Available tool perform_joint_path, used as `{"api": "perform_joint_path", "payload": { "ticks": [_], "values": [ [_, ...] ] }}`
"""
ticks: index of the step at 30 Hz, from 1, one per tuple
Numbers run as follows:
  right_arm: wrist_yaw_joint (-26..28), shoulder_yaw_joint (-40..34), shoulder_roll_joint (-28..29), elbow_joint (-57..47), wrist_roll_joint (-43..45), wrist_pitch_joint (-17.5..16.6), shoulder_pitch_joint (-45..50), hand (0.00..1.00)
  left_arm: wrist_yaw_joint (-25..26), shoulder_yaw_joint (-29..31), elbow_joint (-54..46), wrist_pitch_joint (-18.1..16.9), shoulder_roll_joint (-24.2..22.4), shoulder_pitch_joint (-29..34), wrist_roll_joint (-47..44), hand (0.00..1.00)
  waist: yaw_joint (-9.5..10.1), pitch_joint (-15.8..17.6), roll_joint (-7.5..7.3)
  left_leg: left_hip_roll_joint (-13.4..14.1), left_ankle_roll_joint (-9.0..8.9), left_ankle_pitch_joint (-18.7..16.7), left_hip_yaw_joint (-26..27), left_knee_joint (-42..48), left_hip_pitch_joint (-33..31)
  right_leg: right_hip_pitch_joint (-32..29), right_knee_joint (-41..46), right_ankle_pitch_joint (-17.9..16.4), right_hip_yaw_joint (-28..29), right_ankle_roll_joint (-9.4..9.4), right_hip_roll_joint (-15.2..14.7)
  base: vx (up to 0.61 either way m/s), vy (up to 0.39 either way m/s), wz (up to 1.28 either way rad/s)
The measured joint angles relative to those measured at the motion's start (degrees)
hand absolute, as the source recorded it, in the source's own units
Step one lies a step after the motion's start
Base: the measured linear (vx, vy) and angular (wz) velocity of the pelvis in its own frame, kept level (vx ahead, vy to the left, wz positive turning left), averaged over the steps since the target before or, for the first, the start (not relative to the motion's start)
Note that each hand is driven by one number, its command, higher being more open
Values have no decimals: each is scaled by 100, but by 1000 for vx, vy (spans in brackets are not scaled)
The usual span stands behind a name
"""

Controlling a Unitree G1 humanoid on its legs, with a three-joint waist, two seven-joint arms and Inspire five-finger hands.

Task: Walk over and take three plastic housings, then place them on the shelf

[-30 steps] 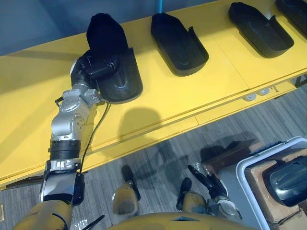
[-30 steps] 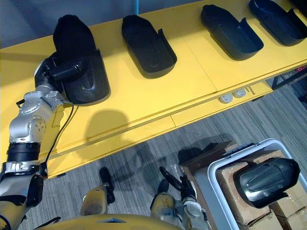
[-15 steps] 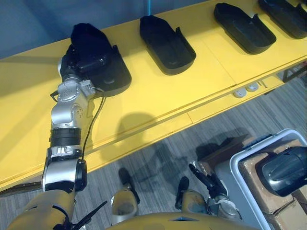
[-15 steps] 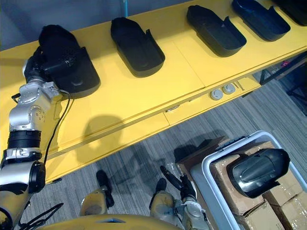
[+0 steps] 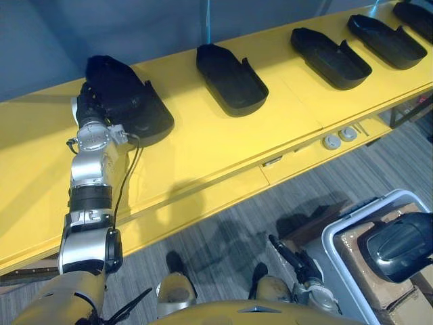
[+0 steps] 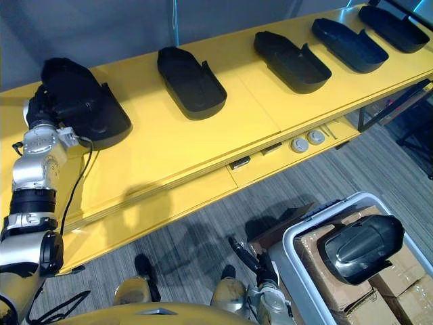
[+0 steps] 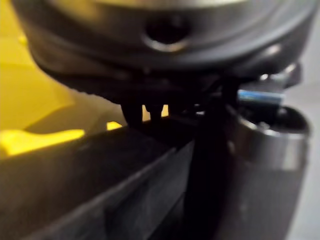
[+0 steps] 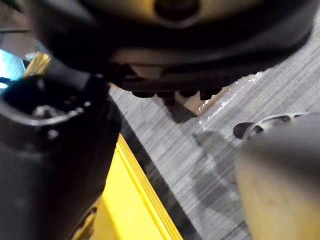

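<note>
Shelf [image 5: 223, 145] top bright and evenly lit from overhead. Housings [image 5: 230, 80] matte black, detail lost in their hollows, with thin soft shadows under their near edges. Far wall [image 5: 67, 34] dim. Floor [image 5: 223, 223] duller than the shelf. Pale sheen on the bin housing [image 5: 398, 245], near right. Left wrist view mostly dark, with one bright yellow shelf patch. Right wrist view has a white glare streak on the floor.

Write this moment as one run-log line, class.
left hand: at leftmost housing on yellow shelf | right hand: open, low, holding nothing | another housing: in bin
</note>
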Motion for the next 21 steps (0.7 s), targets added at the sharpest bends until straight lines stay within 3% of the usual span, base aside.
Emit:
{"api": "perform_joint_path", "payload": {
  "ticks": [6, 10, 16, 21],
  "values": [
    [14, -240, 31, 206, -5, 9, 91, 100, -1085, -359, 139, 7, 0, 328, 426, 100, -2, -401, 102, -19, -8, 6, -15, -45, 111, 194, -122, 28, -69, 41, 5, 6, -2, 4],
    [37, -402, 42, 259, -4, 8, 142, 100, -1337, -506, 262, 6, 0, 403, 880, 100, -1, -520, 171, -22, -10, 7, 22, -71, 195, 240, -126, 31, -38, 47, 5, -10, -1, -4],
    [135, -630, 43, 495, -43, 18, 308, 100, -1159, -533, 293, -14, 7, 402, 1608, 100, -13, -722, 177, -61, -45, 80, 98, -267, 295, 224, -136, 41, 11, 61, 8, 1, 1, -5],
    [136, -680, 45, 617, -39, 19, 422, 100, -332, -533, 318, 115, 7, 402, 1856, 100, -116, -803, 183, -87, -45, 111, 122, -348, 343, 224, -142, 43, 25, 63, 3, 10, -1, -1]
  ]
}}
